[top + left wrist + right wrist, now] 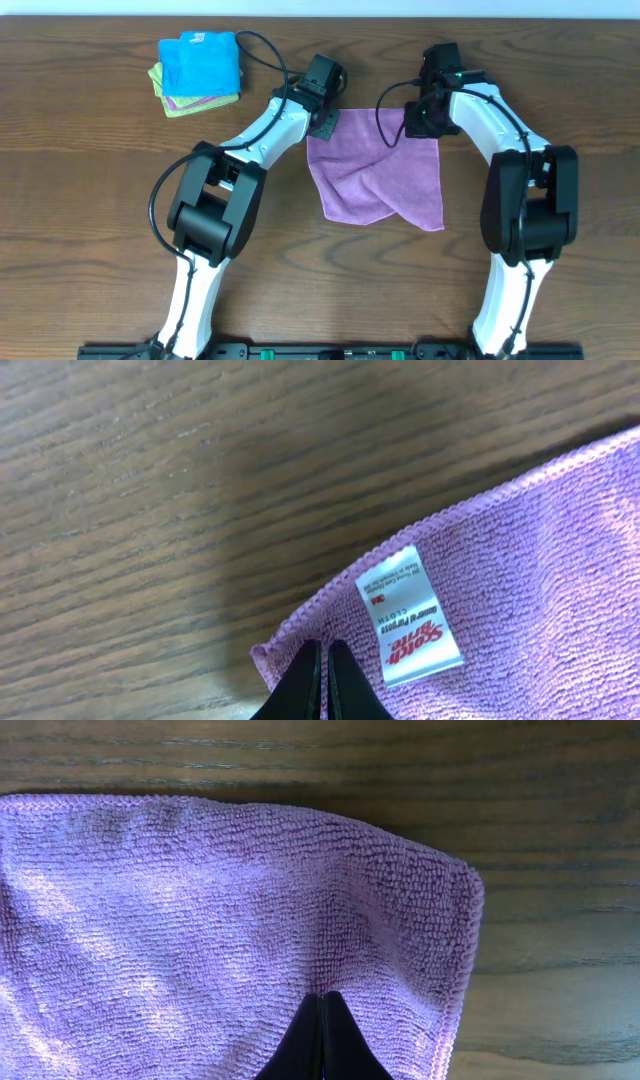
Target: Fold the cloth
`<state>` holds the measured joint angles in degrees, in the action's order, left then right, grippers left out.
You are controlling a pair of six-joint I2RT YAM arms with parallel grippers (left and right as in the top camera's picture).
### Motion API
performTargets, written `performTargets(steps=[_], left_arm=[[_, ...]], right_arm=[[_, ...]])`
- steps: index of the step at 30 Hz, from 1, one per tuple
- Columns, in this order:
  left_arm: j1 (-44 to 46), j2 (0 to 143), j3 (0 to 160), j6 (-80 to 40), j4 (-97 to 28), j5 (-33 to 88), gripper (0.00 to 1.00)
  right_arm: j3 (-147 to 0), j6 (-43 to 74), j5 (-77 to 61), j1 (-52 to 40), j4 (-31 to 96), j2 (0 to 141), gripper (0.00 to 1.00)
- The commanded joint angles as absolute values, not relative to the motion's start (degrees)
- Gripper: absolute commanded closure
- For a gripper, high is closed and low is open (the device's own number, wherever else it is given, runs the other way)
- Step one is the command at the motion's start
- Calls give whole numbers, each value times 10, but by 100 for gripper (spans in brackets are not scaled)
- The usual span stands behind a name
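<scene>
Purple-lilac microfibre is lying between the two arms on the wooden surface (100, 200): the cloth (375, 180) is sitting mid-surface, its far edge running from one hand to the other and its near part lying rumpled, with a flap slanting across it. The left hand (323, 678) is clenching at the far left corner, just beside the white tag (408, 615). The right hand (324, 1032) is clenching at the far right corner, its tips pressing together on the pile. Both seem to be pinching fabric, though the actual bite is hiding under the tips. The step in hand looks like the corner grasp that is opening a fold. The next move is calling for both hands to open and release the corners where they are.
</scene>
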<state>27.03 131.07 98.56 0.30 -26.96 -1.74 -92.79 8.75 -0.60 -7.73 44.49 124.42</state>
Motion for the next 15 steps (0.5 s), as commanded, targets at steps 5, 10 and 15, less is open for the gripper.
performTargets(steps=[5, 10, 15], left_arm=[[268, 1329, 995, 13, -268, -18, 94], [271, 1340, 995, 13, -266, -3, 94], [271, 1344, 995, 13, -263, -4, 94]], right_arm=[[-920, 90, -2, -83, 444, 1250, 99], [-920, 90, -2, -83, 443, 1260, 99], [-920, 95, -3, -83, 440, 1274, 99]])
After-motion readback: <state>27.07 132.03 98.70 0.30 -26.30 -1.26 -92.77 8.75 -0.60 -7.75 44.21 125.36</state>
